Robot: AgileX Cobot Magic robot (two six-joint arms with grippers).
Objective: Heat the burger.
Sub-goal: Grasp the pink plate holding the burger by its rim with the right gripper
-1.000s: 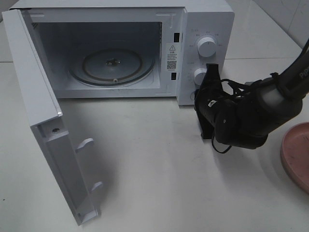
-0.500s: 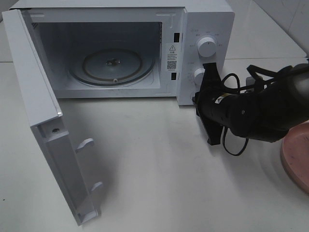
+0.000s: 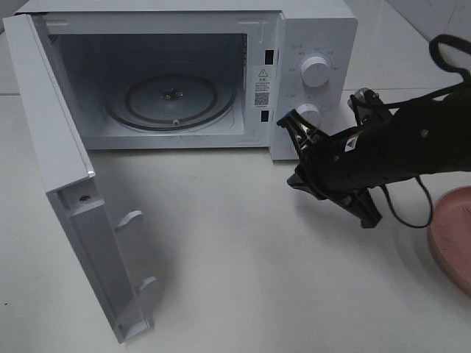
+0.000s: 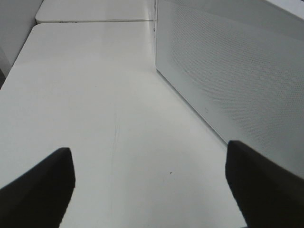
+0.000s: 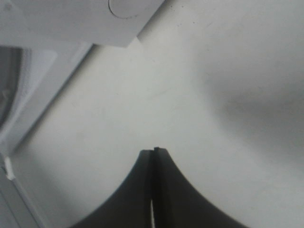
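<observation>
Mostly off-frame, pink plate [image 3: 452, 237] beyond closed right end effector [image 5: 154, 150]

Right claw [image 3: 296, 179]: rolled about its own axis. Its cross-body, upright a second ago, now slants. The upper end lies in front of the microwave's lower knob [image 3: 309, 112], and the lower end points out towards the right edge of the bench [image 3: 221, 243]. Right arm [image 3: 397, 147]: forearm raised and levelled, now running towards the right edge. Its cable [image 3: 445, 48] now loops up over the arm
</observation>
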